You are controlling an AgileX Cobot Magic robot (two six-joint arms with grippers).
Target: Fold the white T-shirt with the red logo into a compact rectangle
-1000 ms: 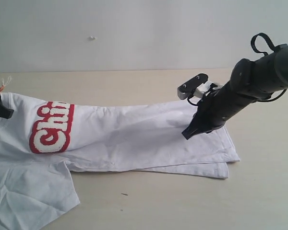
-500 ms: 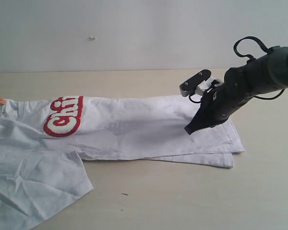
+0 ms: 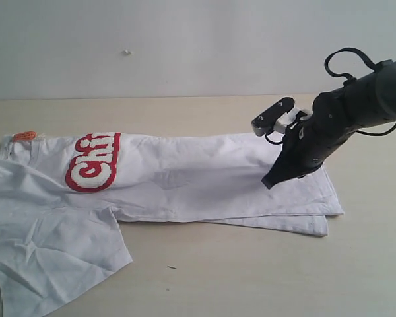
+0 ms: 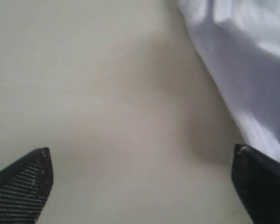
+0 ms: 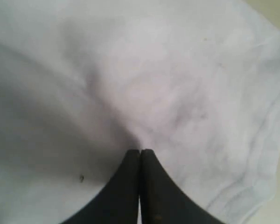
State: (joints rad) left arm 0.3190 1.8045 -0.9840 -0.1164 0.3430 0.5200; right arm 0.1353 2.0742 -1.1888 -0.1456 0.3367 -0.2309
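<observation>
Your exterior view faces the wall [image 3: 185,46] across the table [image 3: 251,277], left wrist view close down on table beside the white T-shirt [image 4: 252,70], right wrist view closer onto that shirt, all three share it.

T-shirt [image 3: 204,178]: white. Logo [image 3: 92,170] on its left part: white fuzzy letters w/ thick red outline. Neck tag [image 3: 24,135], far left: orange. Table [image 3: 251,277] pale beige, wall [image 3: 185,46] off-white. My right gripper [image 3: 272,181]: plain black. My left gripper [image 4: 142,150]: black w/ fine pale line pattern.
</observation>
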